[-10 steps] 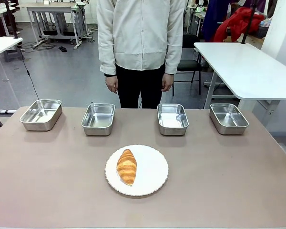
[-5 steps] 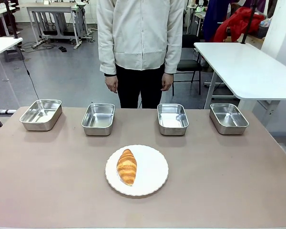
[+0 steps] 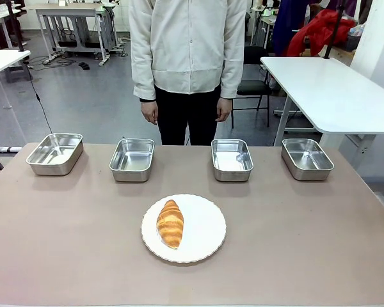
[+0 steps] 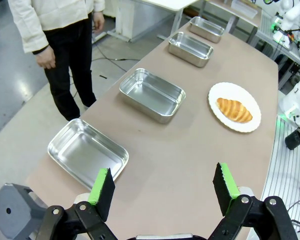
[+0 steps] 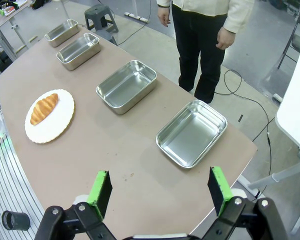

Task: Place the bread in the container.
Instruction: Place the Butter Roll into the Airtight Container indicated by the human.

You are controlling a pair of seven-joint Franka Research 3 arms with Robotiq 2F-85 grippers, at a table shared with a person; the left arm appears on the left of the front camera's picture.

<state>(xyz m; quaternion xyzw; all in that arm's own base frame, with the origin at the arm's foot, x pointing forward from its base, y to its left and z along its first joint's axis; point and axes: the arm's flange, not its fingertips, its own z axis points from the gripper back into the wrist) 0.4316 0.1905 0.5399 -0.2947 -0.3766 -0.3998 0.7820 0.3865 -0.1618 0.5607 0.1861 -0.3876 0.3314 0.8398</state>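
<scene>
The bread, a golden-brown croissant (image 3: 170,223), lies lengthwise on the left half of a round white plate (image 3: 201,229) near the table's front middle. It also appears in the left wrist view (image 4: 234,110) and the right wrist view (image 5: 43,108). Several steel containers stand empty in a row along the far edge (image 3: 55,153) (image 3: 132,159) (image 3: 232,159) (image 3: 306,158). My left gripper (image 4: 163,187) hangs open high above the table's left end, over bare table beside the leftmost container (image 4: 87,152). My right gripper (image 5: 160,191) hangs open high above the right end, near the rightmost container (image 5: 192,132).
A person in a white jacket (image 3: 189,45) stands at the far side behind the middle containers, hands hanging down (image 3: 150,113) (image 3: 224,110). Brown tabletop (image 3: 307,236) lies bare around the plate. A white table (image 3: 333,89) stands at the back right.
</scene>
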